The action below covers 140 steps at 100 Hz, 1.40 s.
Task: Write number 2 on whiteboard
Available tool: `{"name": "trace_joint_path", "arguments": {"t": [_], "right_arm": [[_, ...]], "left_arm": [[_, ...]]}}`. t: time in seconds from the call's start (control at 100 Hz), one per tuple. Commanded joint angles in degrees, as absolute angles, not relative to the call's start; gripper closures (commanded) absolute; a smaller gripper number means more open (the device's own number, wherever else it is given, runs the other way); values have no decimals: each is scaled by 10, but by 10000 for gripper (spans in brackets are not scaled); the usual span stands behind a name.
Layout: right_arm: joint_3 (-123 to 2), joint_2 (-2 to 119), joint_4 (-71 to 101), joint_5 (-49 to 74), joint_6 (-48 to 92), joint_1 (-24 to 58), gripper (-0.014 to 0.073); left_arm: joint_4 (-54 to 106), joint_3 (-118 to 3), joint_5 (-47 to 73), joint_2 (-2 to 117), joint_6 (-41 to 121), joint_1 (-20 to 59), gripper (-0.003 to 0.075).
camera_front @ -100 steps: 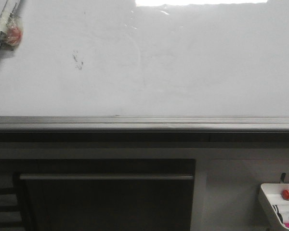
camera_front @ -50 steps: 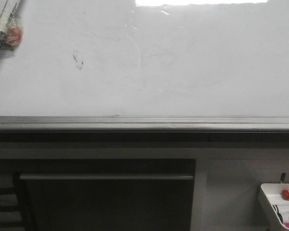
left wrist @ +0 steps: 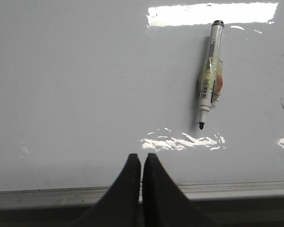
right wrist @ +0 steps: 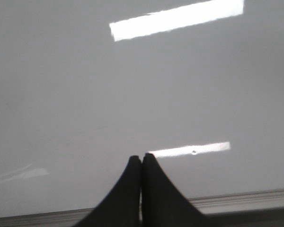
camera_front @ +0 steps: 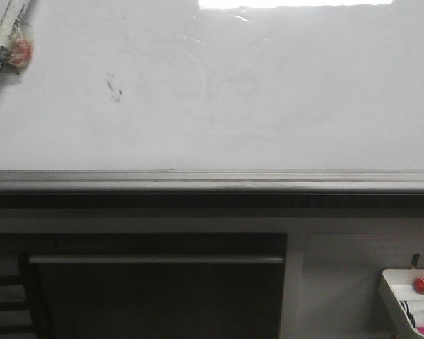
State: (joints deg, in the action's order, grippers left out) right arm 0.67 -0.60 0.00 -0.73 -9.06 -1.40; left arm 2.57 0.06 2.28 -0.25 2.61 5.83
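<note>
Both end effectors sit pressed together and empty: the left end effector [left wrist: 141,163] and the right end effector [right wrist: 141,163] each hang over the whiteboard's [camera_front: 283,106] lower rail. A marker [left wrist: 209,74] lies uncapped on the board, well apart from the left one. Just a dark smudge [camera_front: 114,87] marks the board.
</note>
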Motion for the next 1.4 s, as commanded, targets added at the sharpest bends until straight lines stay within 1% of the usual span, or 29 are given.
{"name": "trace_joint_path", "arguments": {"t": [0.0,0.12,0.23,0.39,0.51,0.72,0.83,1.15,1.2,1.25,1.29,1.3,1.32,1.33,1.37,1.39], "right_arm": [[22,-15,-11,-69,-90,-17,666],[-2,-15,-11,-62,-90,-17,666],[-55,-14,-14,16,-90,-17,666],[-146,15,-22,112,-89,-17,666],[-220,71,-22,180,-37,-11,666],[-354,200,-22,286,-6,19,666],[-392,251,-21,298,-5,24,666],[-394,317,-12,301,-5,24,666],[-394,324,-12,305,-5,24,663],[-394,331,-12,309,-5,24,640],[-394,337,-12,310,-5,24,605],[-394,338,-12,311,-5,24,590],[-394,339,-12,310,-5,24,573],[-394,341,-12,310,-5,24,554],[-394,344,-12,310,-5,24,492],[-394,346,-12,310,-5,24,470]], "left_arm": [[28,16,-45,-18,22,60,738],[28,-13,-44,-18,22,60,738],[31,-65,-18,-15,22,60,738],[31,-160,74,25,22,60,738],[23,-235,146,80,23,60,738],[13,-327,232,175,62,60,738],[22,-339,230,205,62,60,738],[34,-334,236,239,62,60,729],[40,-334,236,244,62,60,688],[42,-334,236,251,68,60,610],[42,-334,235,257,71,60,519],[42,-334,235,258,71,60,486],[44,-334,235,261,71,60,450],[46,-334,235,262,71,60,415],[54,-334,232,267,71,64,317],[55,-334,230,271,71,67,290]]}}
